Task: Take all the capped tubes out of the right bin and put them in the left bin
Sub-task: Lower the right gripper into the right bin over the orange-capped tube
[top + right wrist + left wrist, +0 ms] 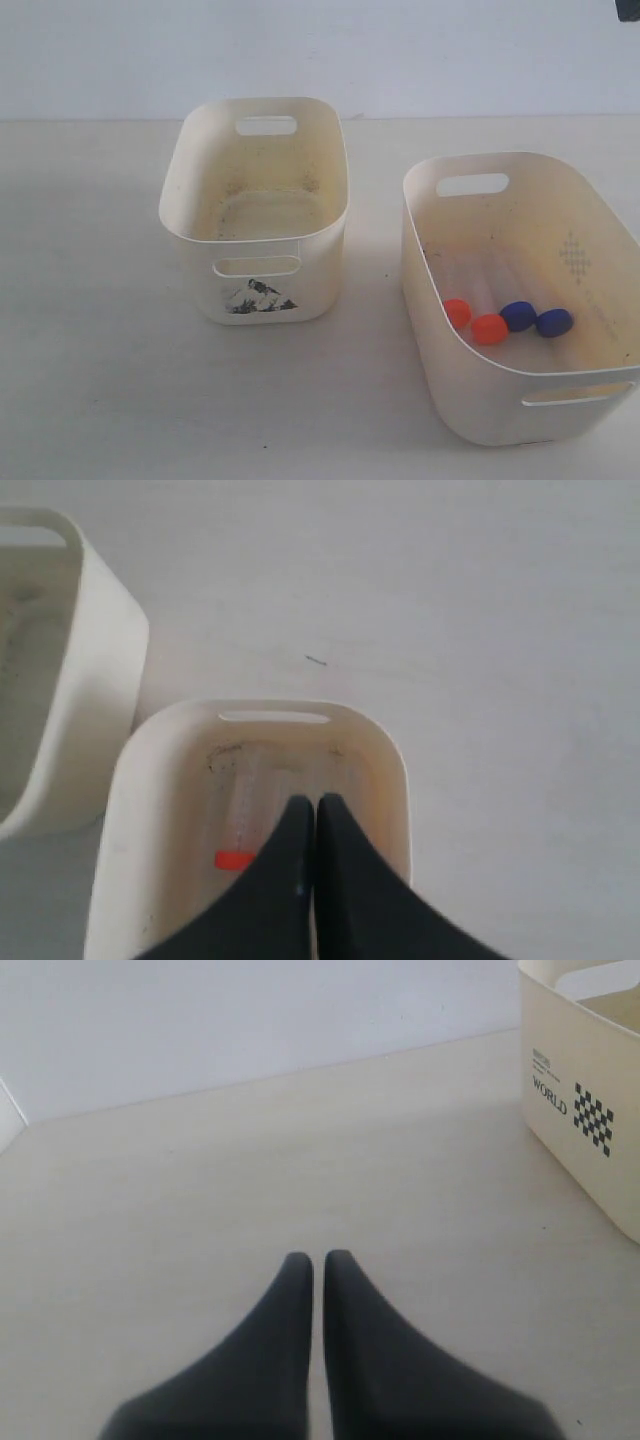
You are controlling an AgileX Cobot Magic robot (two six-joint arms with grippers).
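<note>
Exterior view: the four capped tubes (pixel 489 328) lie side by side on the floor of the right bin (pixel 470 390), two with orange-red caps and two with blue, the caps pointing at its near wall. The left bin (pixel 195 265) stands apart on the worktop (pixel 90 380) with nothing in it. Only a dark tip of the right arm shows here.

Left wrist view: the left claw (pixel 315 1258) has its fingers pressed together and holds nothing. It sits low and points almost level across the bare worktop. A printed tub wall (pixel 590 1110) stands off to one side; I cannot tell which bin it belongs to.

Right wrist view: the right claw (pixel 316 802) is also pressed together and empty. It hangs over the right bin, looking steeply down into it, with one orange-red cap (pixel 234 859) just beside its fingers.

The risks, as I judge them:
- The tubes are packed close, so a pinch may catch two or knock a neighbour aside.
- The tubes are smooth and round, so one could roll or slip out.
- The claw must spread before it descends, and the tall walls could then catch a finger.
</note>
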